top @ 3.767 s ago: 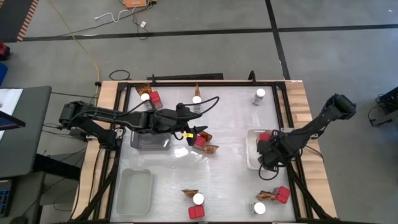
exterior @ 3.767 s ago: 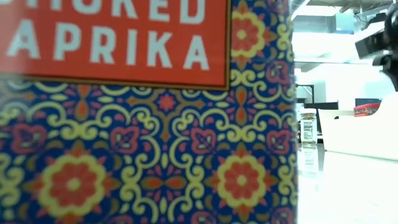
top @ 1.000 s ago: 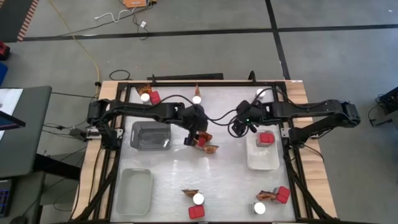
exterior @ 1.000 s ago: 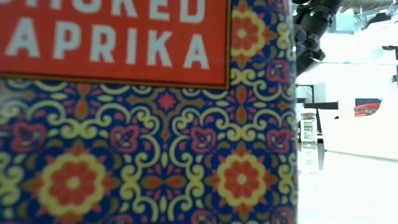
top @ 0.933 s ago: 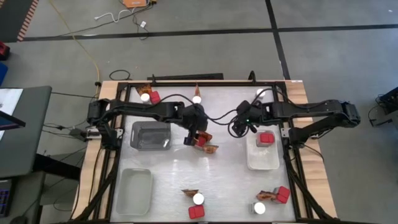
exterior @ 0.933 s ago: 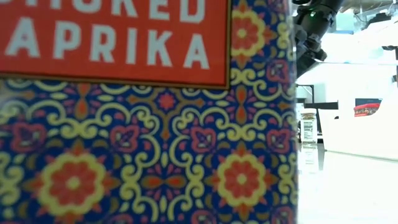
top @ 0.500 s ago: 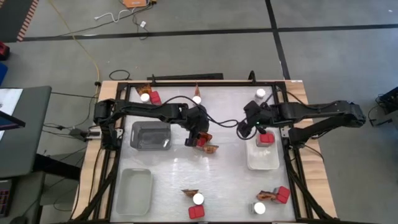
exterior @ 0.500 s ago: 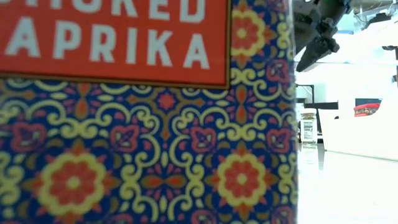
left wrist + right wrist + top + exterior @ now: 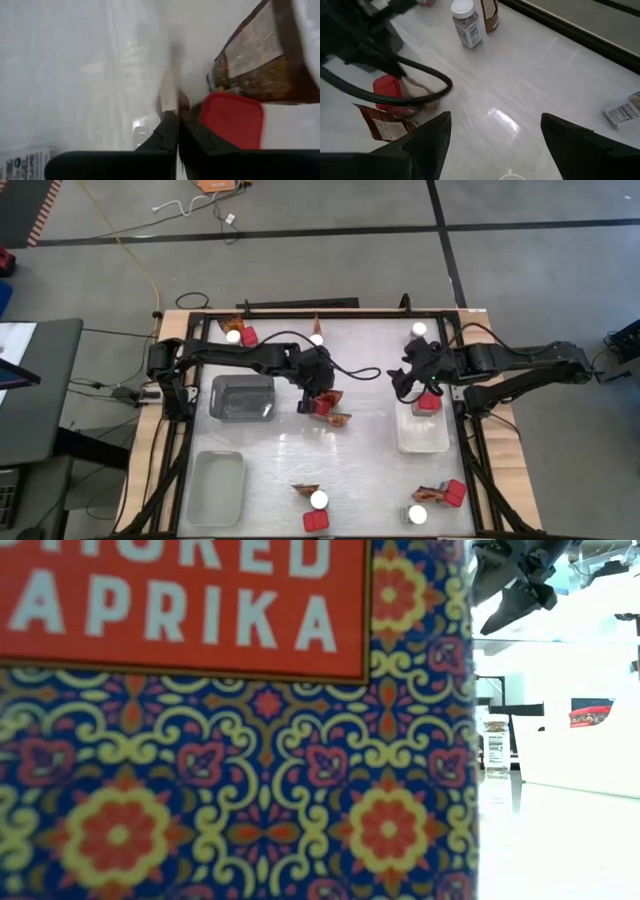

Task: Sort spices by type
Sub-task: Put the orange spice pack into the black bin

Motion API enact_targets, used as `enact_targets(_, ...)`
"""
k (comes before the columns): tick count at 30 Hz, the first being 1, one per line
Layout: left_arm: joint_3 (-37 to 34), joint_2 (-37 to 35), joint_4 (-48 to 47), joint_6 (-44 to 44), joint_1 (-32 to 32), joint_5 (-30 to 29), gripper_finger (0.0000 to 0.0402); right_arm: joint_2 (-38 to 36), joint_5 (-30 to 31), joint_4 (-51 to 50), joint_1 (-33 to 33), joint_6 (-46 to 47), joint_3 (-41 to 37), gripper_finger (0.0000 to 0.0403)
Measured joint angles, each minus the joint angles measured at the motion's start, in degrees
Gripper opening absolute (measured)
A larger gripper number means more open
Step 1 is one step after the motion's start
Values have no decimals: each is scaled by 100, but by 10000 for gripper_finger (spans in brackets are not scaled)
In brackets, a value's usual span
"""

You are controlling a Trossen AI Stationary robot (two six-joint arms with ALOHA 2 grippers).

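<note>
Near mid-table we see a red box (image 9: 321,406) lying against a brown packet (image 9: 336,418). Our left gripper (image 9: 310,402) sits just beside that box, fingers together, gripping a brown packet. Our right gripper (image 9: 408,387) hovers spread wide by the white tray (image 9: 421,442).

Two matte black, multi-jointed robot arms, the left arm (image 9: 240,358) and the right arm (image 9: 510,360), share one build: slim tubular links and bulkier rounded joint housings. Loose black cables loop along each near the wrist. The left gripper (image 9: 177,131) ends in dark, angular moulded fingers; the right gripper (image 9: 495,132) has broad black fingers.
</note>
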Motion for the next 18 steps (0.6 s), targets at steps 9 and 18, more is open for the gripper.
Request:
enact_targets(9,9,-1626,-686,-255,119,-491,1,18,34,-113,-135,-111,0,333)
enact_targets(18,-19,-3300,-2946,-1233,120,-1551,0,22,35,-55,-360,-205,-1,333)
